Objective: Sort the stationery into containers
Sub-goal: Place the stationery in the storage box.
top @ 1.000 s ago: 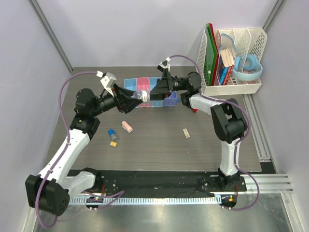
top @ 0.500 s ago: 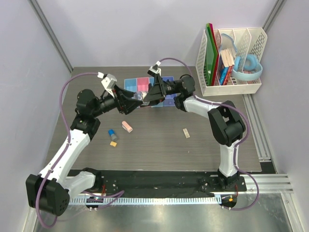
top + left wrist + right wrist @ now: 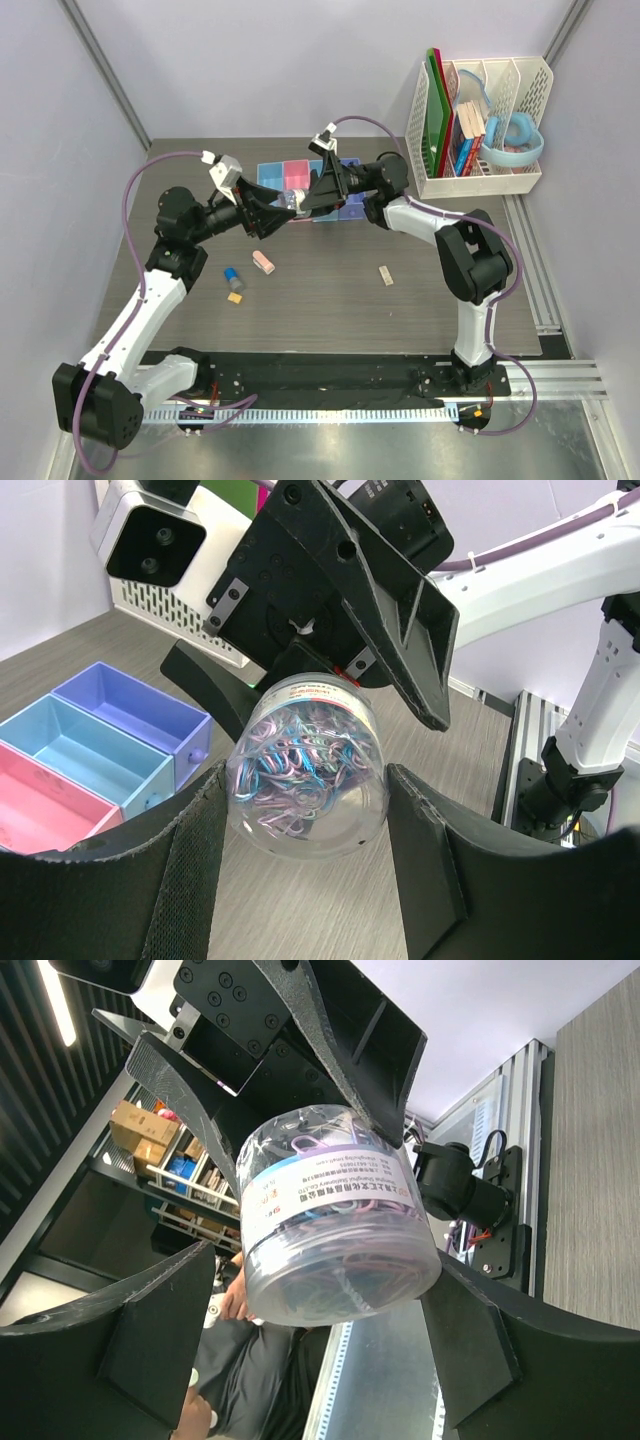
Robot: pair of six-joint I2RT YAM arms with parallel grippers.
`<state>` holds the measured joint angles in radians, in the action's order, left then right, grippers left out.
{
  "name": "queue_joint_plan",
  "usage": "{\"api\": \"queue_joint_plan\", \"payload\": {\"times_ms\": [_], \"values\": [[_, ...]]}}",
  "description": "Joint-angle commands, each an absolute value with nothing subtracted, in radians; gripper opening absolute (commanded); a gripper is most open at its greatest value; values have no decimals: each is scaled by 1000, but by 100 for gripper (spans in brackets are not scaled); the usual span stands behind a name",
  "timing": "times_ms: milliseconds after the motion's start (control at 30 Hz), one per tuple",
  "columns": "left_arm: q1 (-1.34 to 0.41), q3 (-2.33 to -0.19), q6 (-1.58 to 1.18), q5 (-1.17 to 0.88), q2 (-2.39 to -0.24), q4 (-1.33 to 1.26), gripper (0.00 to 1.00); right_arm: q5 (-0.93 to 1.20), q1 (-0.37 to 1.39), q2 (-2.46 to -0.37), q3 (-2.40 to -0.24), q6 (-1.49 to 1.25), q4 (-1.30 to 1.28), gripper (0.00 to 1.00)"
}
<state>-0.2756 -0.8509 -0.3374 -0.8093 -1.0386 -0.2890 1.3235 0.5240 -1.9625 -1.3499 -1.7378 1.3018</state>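
Here we see the dark table (image 3: 330, 300) under both arms, with the white rack (image 3: 480, 110) standing well off behind and to the right of the right pincer (image 3: 302, 198). The two pincers meet tip to tip in the air over the far middle of the table, the left pincer (image 3: 278, 207) reaching in from the left and the right one from the right.

The four joined bins (image 3: 296, 172) sit on the table just behind and partly beneath the pincers. From the left wrist we find them low on that pincer's left, and the violet, blue and pink ones look empty.

Between the pincers lies a clear jar (image 3: 305, 770) of coloured paper clips, tipped on its side. The left pincer pinches it, a finger pressed on each flank. The right pincer's fingers stand spread wide about the jar's other end. We cannot tell whether they press on it or only flank it.

Nearer the bases than the left pincer lie a pink stapler (image 3: 263, 262), a blue-capped cylinder (image 3: 232, 277) and a yellow bit (image 3: 236, 297). A beige eraser (image 3: 385, 275) lies nearer than the right pincer, well apart from it.
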Motion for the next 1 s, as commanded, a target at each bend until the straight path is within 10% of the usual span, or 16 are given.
{"api": "queue_joint_plan", "payload": {"times_ms": [0,533,967], "values": [[-275,-848,-322,-815,-1019,-304,0,1321,492,-1911,-1381,-1736,1628,87],[-275,-842,-324,-813,-1017,-308,0,1301,486,-1942,-1400,-1741,1637,89],[-275,-831,-322,-807,-1025,-333,0,1281,488,-1967,-1428,-1782,1671,72]]}}
